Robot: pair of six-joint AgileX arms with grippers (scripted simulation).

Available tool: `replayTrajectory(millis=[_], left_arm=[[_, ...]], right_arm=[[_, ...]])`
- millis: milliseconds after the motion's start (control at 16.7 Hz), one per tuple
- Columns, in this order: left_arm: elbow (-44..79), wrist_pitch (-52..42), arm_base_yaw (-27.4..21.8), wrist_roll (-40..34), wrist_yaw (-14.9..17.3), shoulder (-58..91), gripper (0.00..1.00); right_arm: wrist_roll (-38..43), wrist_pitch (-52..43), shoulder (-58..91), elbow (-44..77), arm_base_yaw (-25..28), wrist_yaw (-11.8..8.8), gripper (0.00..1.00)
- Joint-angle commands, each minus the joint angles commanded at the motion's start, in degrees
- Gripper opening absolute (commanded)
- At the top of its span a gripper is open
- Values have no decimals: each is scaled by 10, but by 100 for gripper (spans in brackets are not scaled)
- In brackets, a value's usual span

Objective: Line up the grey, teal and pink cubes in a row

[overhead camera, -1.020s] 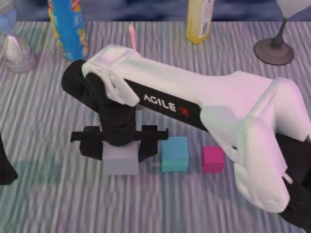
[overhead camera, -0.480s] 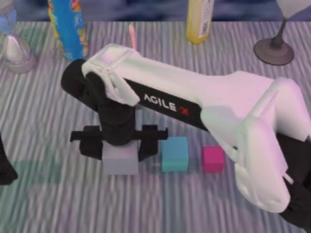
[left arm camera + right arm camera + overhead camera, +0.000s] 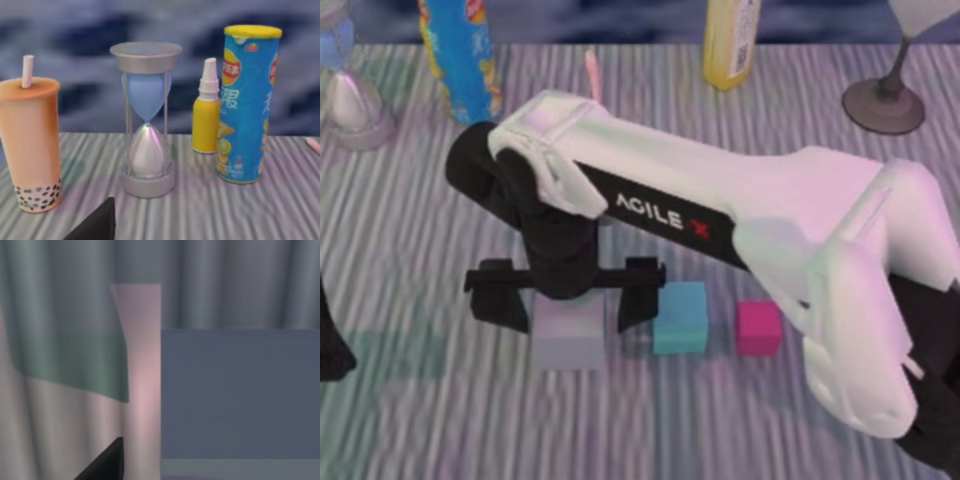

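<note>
Grey cube (image 3: 567,338) btwn spread R fingers (image 3: 501,302) (not touching), teal cube (image 3: 679,317), pink cube (image 3: 758,328)

Matte grey cube (image 3: 567,338), ribbed table (image 3: 420,400)

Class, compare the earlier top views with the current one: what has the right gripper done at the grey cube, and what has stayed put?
The right gripper has spread its fingers, letting go of the grey cube. The grey, teal cube and pink cube stay in their row.
</note>
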Motion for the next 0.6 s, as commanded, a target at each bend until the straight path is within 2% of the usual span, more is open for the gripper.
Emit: replayTrajectory(millis=[360, 600], left_arm=[[0, 0, 0, 0, 0, 0, 100], [0, 0, 0, 0, 0, 0, 100]], right_arm=[[0, -8, 4, 9, 0, 0, 100], [2, -79, 30, 100, 2, 1, 100]])
